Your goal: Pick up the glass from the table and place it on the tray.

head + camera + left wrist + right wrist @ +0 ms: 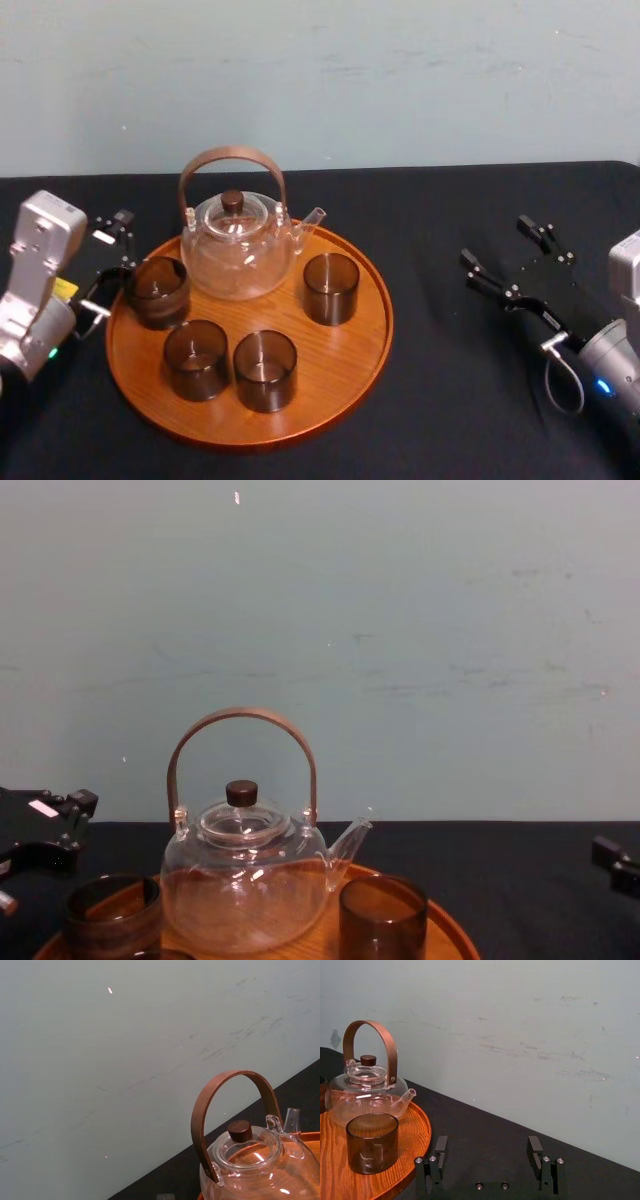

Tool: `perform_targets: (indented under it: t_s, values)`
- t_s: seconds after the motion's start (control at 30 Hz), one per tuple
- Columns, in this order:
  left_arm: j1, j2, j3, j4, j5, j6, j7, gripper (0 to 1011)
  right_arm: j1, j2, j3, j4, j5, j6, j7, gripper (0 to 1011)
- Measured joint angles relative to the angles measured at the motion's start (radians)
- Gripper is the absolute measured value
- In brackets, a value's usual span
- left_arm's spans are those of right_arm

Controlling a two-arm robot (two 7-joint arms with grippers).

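Head view: the tray (pixel 330 360) lies on the black surface (pixel 450 200) and carries the teapot (pixel 238 245) at its rear. The glass (pixel 158 290) stands upright on the tray, hard against its left rim and just left of the teapot. A second glass (pixel 331 287) stands on the tray right of the teapot. A third glass (pixel 196 359) and a fourth glass (pixel 265 370) stand side by side near the tray's front.

The left pincer (pixel 115 262) sits just off the tray's left rim, fingers closed, with the glass lower down, to the front right of its raised fingertips. Whether a fingertip touches the glass cannot be determined; the fingers do not clamp it.

The right pincer (pixel 505 250) is over the surface well to the right of the tray, fingers spread, with nothing between them. Right wrist view confirms this: both fingers (pixel 437 1155) stand apart over bare cloth beside the tray's right rim.

Chest view: the glass stands at the tray's left end, beside the teapot.
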Motion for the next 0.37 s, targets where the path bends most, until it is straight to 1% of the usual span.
perform_targets:
  t_s: [0.37]
  values:
    - [0.000,0.000,0.000,0.000,0.000,0.000,0.000,0,0.001,0.001,-0.002,0.000,0.002,0.000,0.003,1002]
